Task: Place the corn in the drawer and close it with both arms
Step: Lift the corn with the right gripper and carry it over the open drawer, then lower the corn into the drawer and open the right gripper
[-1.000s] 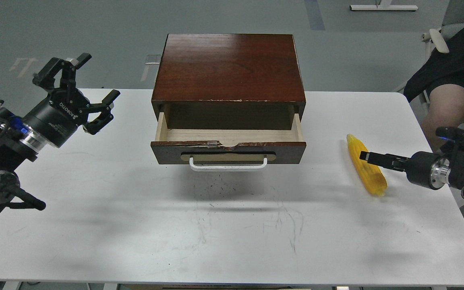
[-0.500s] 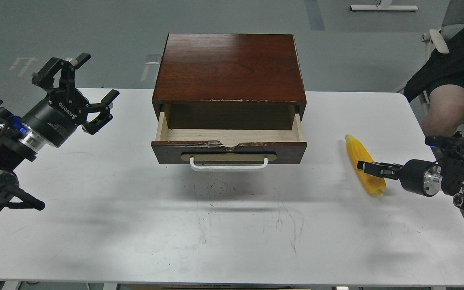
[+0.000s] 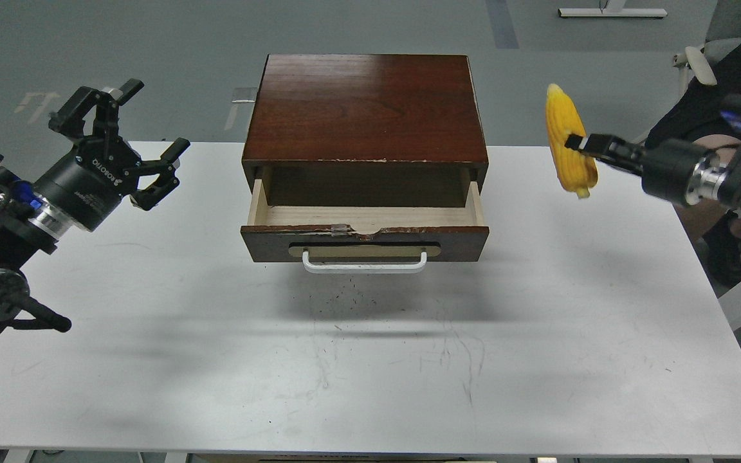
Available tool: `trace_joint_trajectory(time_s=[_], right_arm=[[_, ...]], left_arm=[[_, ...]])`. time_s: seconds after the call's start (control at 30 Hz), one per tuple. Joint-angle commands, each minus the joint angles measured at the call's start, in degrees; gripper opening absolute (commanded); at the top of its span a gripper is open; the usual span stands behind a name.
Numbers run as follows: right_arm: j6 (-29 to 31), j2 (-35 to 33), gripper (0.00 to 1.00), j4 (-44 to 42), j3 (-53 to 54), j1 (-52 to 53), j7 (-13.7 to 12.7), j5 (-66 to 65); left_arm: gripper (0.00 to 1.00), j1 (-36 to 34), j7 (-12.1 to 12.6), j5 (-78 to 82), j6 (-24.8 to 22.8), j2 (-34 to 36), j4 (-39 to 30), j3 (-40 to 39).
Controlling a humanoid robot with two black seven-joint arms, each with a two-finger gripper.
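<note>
The yellow corn (image 3: 568, 138) hangs in the air to the right of the cabinet, nearly upright, well above the table. My right gripper (image 3: 577, 142) is shut on the corn's middle. The drawer (image 3: 365, 233) stands pulled open, its pale-wood tray empty, with a white bar handle (image 3: 364, 262) on the dark front. My left gripper (image 3: 139, 132) is open and empty, held above the table's left side, to the left of the cabinet.
The dark wooden cabinet (image 3: 366, 109) sits at the table's back middle. The white table (image 3: 370, 360) has scuff marks in front of the drawer. A seated person (image 3: 718, 96) is at the far right behind my right arm.
My right gripper closed on the corn on the table and lifted it high, up and slightly left. The left arm barely moved.
</note>
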Motion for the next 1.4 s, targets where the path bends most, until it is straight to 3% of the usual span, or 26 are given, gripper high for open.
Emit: trace_joint_trajectory(time_s=[0.0, 0.13, 0.37, 0.53, 0.8, 1.07, 1.17, 1.37], right_arm=[[2.32, 0.98, 0.13, 2.06, -1.3, 8.22, 0.01, -0.18], [2.41, 9.4, 0.13, 3.65, -11.46, 21.82, 0.01, -0.54], [2.15, 24.08, 0.14, 8.39, -21.07, 34.5, 0.01, -9.47], [0.4, 30.06, 0.14, 8.48, -24.84, 35.48, 0.01, -19.58], [-10.32, 36.66, 0.16, 7.52, -35.13, 35.13, 0.01, -26.2], [-10.95, 38.69, 0.18, 5.14, -36.28, 32.23, 0.01, -26.2], [-10.95, 38.78, 0.25, 5.06, -36.37, 31.88, 0.01, -26.2], [-10.95, 38.69, 0.62, 4.97, -36.37, 31.7, 0.01, -26.2]], left_arm=[[1.0, -0.04, 0.01, 0.0, 0.0, -0.21, 0.01, 0.01], [1.0, -0.04, 0.01, 0.0, 0.0, -0.12, 0.01, 0.01], [1.0, -0.48, -0.08, 0.0, 0.0, 0.32, 0.01, -0.08], [1.0, -0.48, 0.01, 0.0, 0.0, 0.32, 0.01, -0.08], [1.0, -0.48, -0.08, -0.09, 0.0, 1.11, 0.01, -0.08], [1.0, -0.48, -0.08, 0.0, 0.0, 1.46, -0.08, -0.96], [1.0, -0.48, -0.08, -0.09, 0.0, 1.81, -0.17, -1.05], [1.0, -0.48, -0.08, -0.09, 0.0, 2.16, -0.26, -1.05]])
